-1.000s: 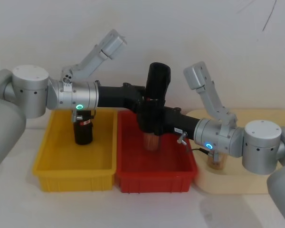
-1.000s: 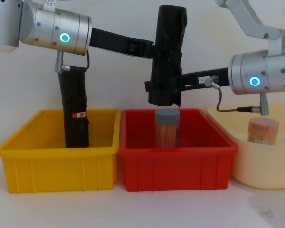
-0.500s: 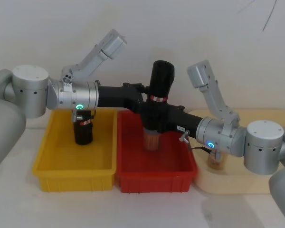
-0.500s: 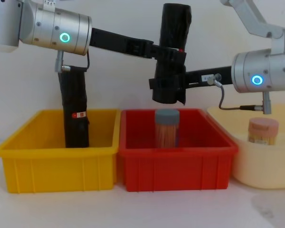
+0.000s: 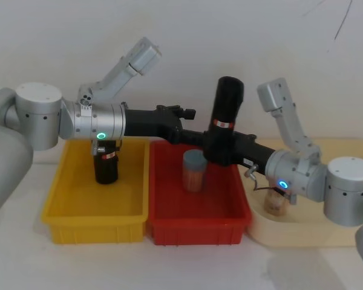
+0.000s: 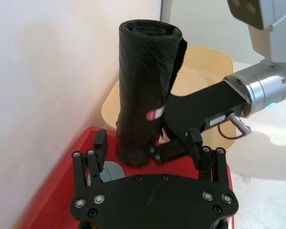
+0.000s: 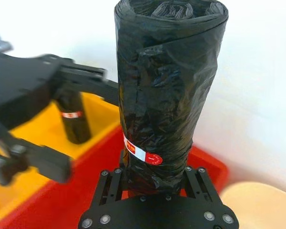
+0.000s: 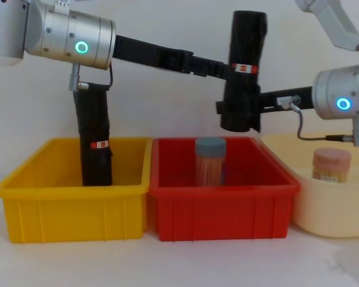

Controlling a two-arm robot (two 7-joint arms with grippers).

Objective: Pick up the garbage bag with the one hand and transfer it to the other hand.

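Garbage bag [image 5: 228, 115], a tall black roll of crinkled plastic, stands upright in mid-air above the right side of the red bin [image 5: 196, 226], at about one o'clock from the capped jar [image 5: 193, 171] inside it. The right gripper [image 5: 221, 148], on the arm with the blue ring light, reaches in from three o'clock and pinches the roll low down, just under its red-and-white label. That low grip appears to leave the upper half free for the other side.

The left gripper [image 8: 215, 66], on the green-ringed arm, comes in from nine o'clock. It stops just beside the bag at label height, its fingers [image 6: 99, 143] spread wide and holding nothing. By that evidence the weight hangs on the right side alone and the handover looks all but done. What seems to remain is a clean parting of the arms without brushing the roll.

The bag is held clear above the bins, likely so its lower end catches on neither rim nor jar. At nine o'clock of the red bin sits the yellow bin [image 5: 94, 229] with a slimmer black roll [image 5: 106, 163]. At three o'clock lies a cream tray [image 5: 302, 232].
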